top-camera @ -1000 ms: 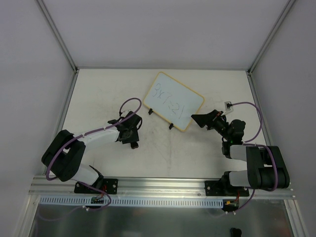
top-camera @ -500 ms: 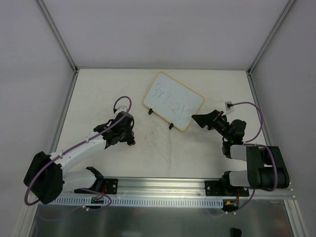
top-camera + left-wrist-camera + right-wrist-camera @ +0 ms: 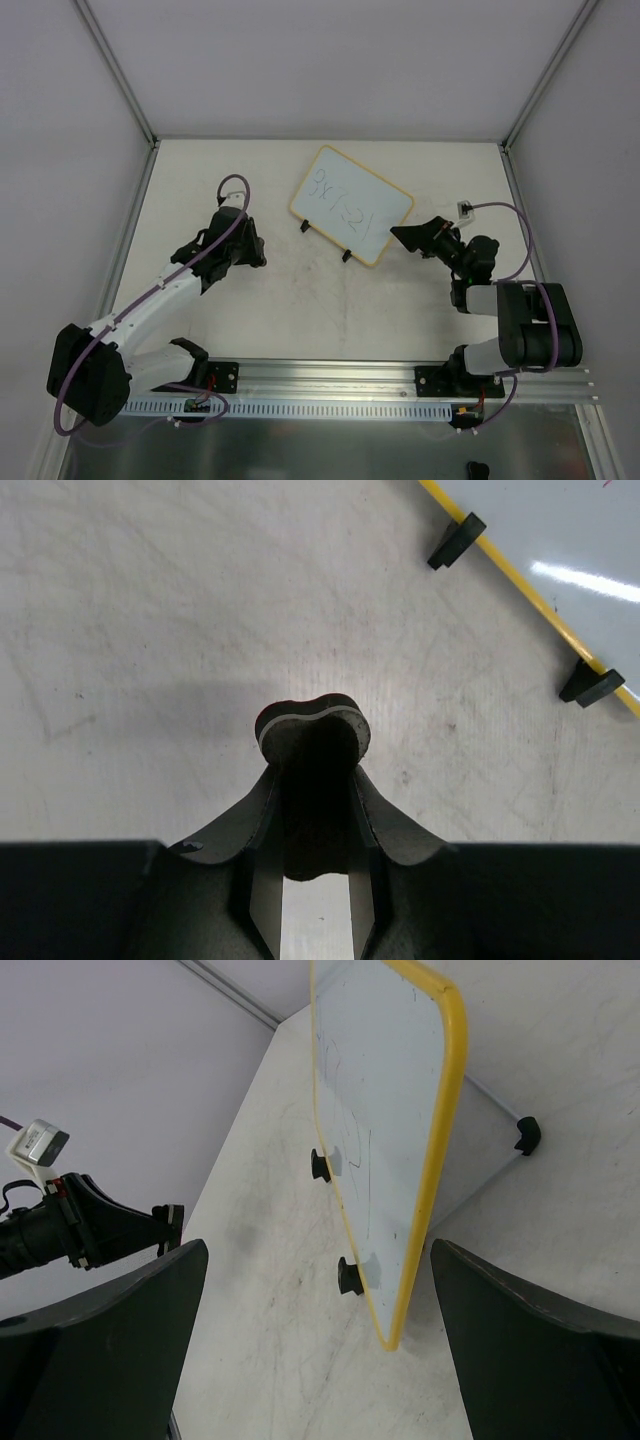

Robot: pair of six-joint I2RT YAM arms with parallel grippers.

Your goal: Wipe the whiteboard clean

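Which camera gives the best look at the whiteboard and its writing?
The top external view: the whole whiteboard is in frame, its handwriting visible. The right wrist view sees it at a steep slant, writing faint. The left wrist view catches only one yellow edge with two black feet.

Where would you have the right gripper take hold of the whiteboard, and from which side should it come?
Probably the yellow rim along the whiteboard's edge facing the right gripper, coming in from the board's right. That edge is thin, bare and nearest, and the open jaws stand either side of it in the wrist view. The black feet sit on the adjoining edge, clear of this approach.
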